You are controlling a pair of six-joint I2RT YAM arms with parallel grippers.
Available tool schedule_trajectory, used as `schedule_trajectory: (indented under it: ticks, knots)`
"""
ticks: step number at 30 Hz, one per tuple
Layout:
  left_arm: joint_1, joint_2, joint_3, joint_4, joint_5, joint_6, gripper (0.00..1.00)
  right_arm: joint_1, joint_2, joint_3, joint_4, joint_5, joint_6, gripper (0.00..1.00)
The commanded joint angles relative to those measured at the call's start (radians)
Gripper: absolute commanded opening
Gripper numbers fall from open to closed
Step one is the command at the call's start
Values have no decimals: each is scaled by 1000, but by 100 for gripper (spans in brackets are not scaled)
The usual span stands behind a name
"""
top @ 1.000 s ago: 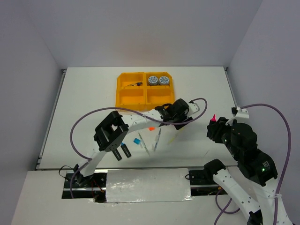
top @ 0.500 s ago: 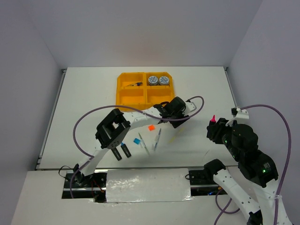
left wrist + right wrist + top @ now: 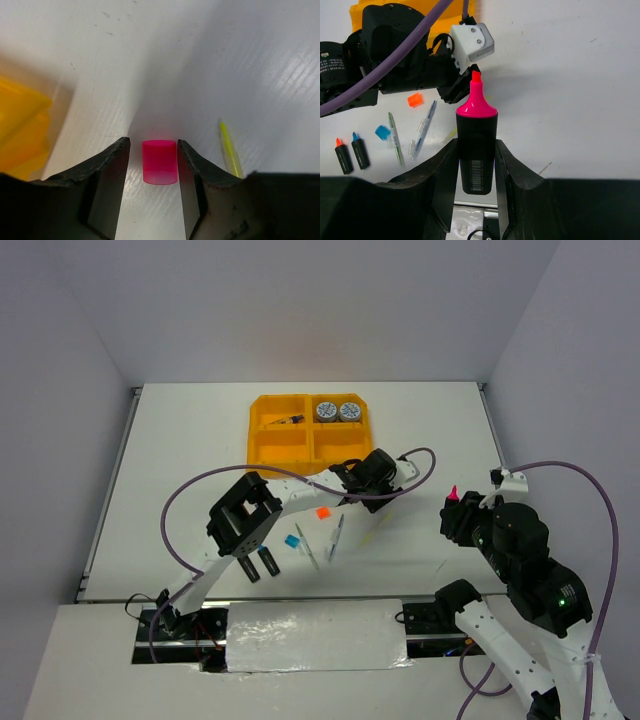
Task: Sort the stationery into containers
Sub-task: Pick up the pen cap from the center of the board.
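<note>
Left pincer (image 3: 153,146) of mine is hanging low over the white table top (image 3: 165,60) with its jaws spread, one on each side of a short pink plastic cap (image 3: 159,162) that is standing upright on the table; the right jaw is sitting almost against the cap and the left jaw is showing a sliver of table beside it, so I am not yet pinching it; a thin yellow pen (image 3: 229,150) is lying just beside the right jaw.

My right pincer (image 3: 476,146) is pinching a black highlighter with a bare pink tip (image 3: 476,125), holding it upright above the right side of the table, well apart from the tray.

Just beyond my left wrist, the orange-yellow plastic tray with four compartments (image 3: 258,430) is lying at the far middle of the table; one round blue-white patterned tape roll (image 3: 326,411) is sitting beside a second tape roll (image 3: 349,411) in its far right compartment; a thin dark item (image 3: 288,420), too small to tell, is lying in the far left one.

Nearer my bases, a small orange piece (image 3: 322,512), a small blue piece (image 3: 292,540) and two thin pale pens (image 3: 335,537) are lying loose; an orange-tipped black highlighter (image 3: 342,157) and a blue-tipped black highlighter (image 3: 360,151) are lying side by side to their left.
</note>
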Motion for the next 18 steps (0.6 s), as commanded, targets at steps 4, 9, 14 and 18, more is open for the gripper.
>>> schedule_trajectory:
  ticks: [4,9,14,18]
  knots:
    - [-4,26,4,-31,23,-32,44,-1,18,44,36,-5,-25,17]
    - [-1,3,-15,-29,7,-61,31,-2,21,40,46,-16,-28,17]
    - [5,-58,-15,-8,-19,-155,10,-2,21,31,55,-26,-28,17]
    - [11,-115,14,-8,-90,-214,0,-2,22,9,76,-56,-28,17]
